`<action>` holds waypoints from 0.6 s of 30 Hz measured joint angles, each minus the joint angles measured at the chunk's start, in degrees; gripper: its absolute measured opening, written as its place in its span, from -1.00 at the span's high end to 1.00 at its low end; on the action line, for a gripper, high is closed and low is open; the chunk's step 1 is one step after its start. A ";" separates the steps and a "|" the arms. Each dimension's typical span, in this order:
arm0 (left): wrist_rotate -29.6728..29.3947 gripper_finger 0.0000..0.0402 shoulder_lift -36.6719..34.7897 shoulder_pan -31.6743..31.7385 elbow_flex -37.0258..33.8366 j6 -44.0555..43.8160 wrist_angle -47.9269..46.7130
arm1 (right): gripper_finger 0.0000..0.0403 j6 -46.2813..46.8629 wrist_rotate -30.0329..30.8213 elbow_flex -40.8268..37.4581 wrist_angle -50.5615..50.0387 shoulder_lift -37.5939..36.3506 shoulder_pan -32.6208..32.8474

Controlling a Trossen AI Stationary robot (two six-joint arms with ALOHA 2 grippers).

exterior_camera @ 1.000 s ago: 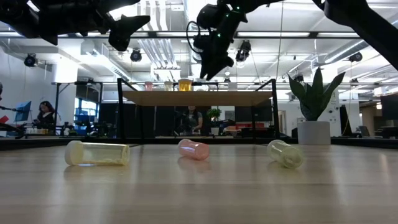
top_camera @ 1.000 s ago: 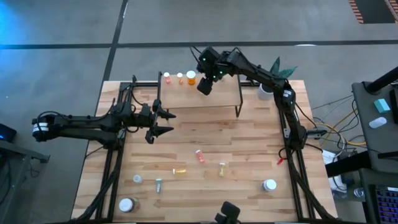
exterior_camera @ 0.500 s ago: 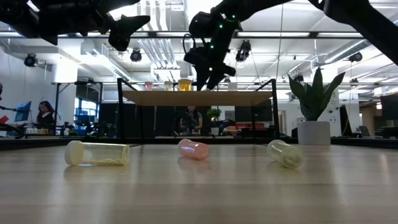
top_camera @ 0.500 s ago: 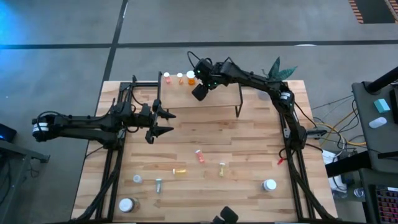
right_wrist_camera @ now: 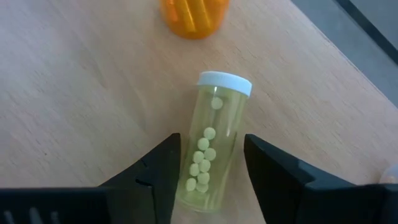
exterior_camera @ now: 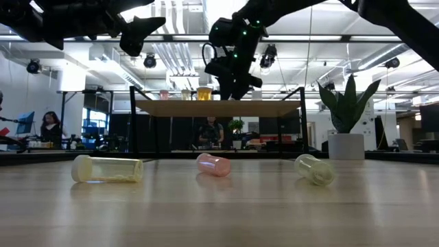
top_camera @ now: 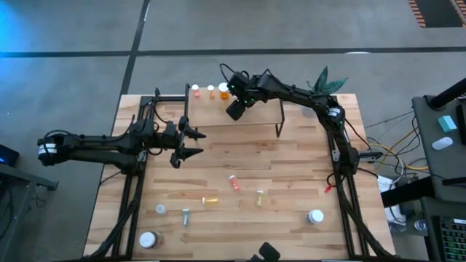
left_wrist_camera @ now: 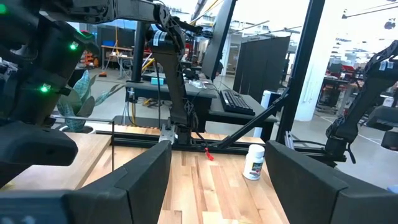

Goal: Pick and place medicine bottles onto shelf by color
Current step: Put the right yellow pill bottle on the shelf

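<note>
My right gripper (top_camera: 234,109) (exterior_camera: 233,89) (right_wrist_camera: 210,142) is over the left half of the shelf (top_camera: 255,118) (exterior_camera: 206,108), part open around a yellow-green vial (right_wrist_camera: 211,143) with a white cap and pale pills inside. Next to it an orange bottle (top_camera: 223,90) (right_wrist_camera: 194,15) stands on the board, with two smaller bottles (top_camera: 195,90) (top_camera: 210,90) farther left. My left gripper (top_camera: 191,143) (left_wrist_camera: 217,155) hovers open above the table's left middle, touching nothing. A pink vial (top_camera: 234,182) (exterior_camera: 212,165) and two yellowish vials (top_camera: 210,199) (top_camera: 260,197) lie on their sides on the table. My right gripper has its two fingers on either side of the vial's body, not gripping it, coming from above at a slant. The vial runs along the fingers. Whether its white cap (right_wrist_camera: 225,82) touches the board I cannot tell.
Several more bottles sit near the table's near-left corner (top_camera: 161,209) (top_camera: 185,215) (top_camera: 148,239), and a white one (top_camera: 315,216) (left_wrist_camera: 255,162) near the right edge. A white pot with a plant (top_camera: 312,108) (exterior_camera: 346,145) stands right of the shelf.
My right gripper has moved a little toward the table's left edge and come down toward the shelf board, turning as it went, with the vial now between its fingers but not gripped. The left arm has kept still.
</note>
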 joint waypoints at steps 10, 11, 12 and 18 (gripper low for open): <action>0.00 -0.22 -0.02 0.04 0.00 0.00 0.00 | 0.56 -1.32 0.06 1.40 -2.90 -0.19 -0.01; 0.00 -0.22 -0.02 0.04 0.00 0.00 0.00 | 0.57 -1.34 0.08 1.40 -3.13 -0.37 0.01; 0.00 -0.22 -0.02 0.04 0.00 0.00 0.00 | 0.57 -1.34 0.09 1.37 -3.25 -0.64 0.03; 0.01 -0.22 -0.02 0.04 0.00 0.00 0.00 | 0.49 -1.61 0.57 0.57 -2.33 -3.28 0.83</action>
